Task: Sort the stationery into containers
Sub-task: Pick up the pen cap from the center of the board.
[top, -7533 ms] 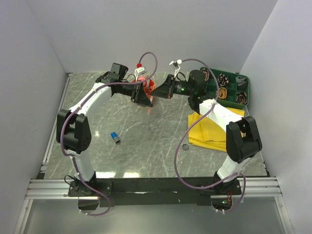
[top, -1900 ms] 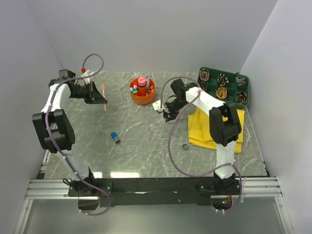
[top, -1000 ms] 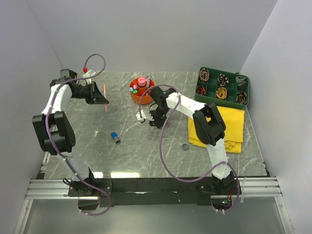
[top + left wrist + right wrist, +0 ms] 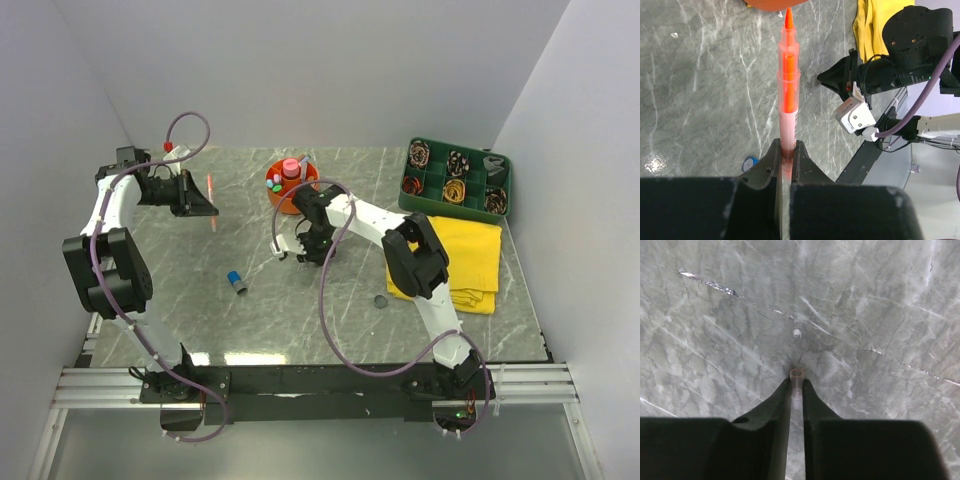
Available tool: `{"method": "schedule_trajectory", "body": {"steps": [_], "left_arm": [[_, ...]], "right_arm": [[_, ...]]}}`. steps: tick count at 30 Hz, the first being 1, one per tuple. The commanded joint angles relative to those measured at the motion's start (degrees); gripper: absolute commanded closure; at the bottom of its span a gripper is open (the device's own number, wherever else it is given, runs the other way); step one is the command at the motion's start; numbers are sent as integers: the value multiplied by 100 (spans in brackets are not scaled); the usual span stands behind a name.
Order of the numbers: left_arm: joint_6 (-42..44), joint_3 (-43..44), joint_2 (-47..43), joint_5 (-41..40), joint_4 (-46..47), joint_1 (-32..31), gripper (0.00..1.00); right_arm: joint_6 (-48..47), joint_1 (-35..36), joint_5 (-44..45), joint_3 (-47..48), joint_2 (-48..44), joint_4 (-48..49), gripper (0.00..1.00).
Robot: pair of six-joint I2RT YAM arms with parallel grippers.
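My left gripper (image 4: 786,148) is shut on the lower end of an uncapped orange pen (image 4: 788,90), whose tip points toward the orange organiser (image 4: 772,4). From above, this gripper (image 4: 203,205) hovers at the table's far left with the pen (image 4: 211,195). Pointing down at the marble, my right gripper (image 4: 797,385) is shut on a small clear pen cap (image 4: 797,376); it (image 4: 316,252) stands just in front of the round orange organiser (image 4: 292,187), which holds pens and a pink tube. The green tray (image 4: 458,178) sits at the back right. A blue cap (image 4: 236,281) and a dark disc (image 4: 380,301) lie loose.
A yellow cloth (image 4: 455,255) lies in front of the green tray, under the right arm's link. The right arm's purple cable (image 4: 330,330) loops over the table's middle. White walls close off the left, back and right sides.
My right gripper has come down to the table in front of the organiser, and its jaws have narrowed onto the clear cap. The left gripper has closed on the pen and carried it to the left.
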Motion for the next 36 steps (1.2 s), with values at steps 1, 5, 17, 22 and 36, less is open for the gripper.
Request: {"method": "schedule_trajectory", "body": {"steps": [1, 5, 17, 22, 36], "left_arm": [[159, -67, -210, 232, -28, 52, 98], [132, -146, -307, 206, 16, 53, 99], [1573, 1155, 256, 733, -2340, -395, 99], [1514, 1268, 264, 977, -2322, -1265, 99], [90, 1726, 1450, 3316, -2192, -2347, 99]], "right_arm": [[-35, 49, 146, 230, 276, -465, 93], [-71, 23, 16, 54, 92, -421, 100], [640, 5, -451, -446, -2797, 369, 100], [1380, 49, 321, -1316, -4028, 2045, 100], [-500, 49, 1008, -5465, -5903, 8381, 100]]}}
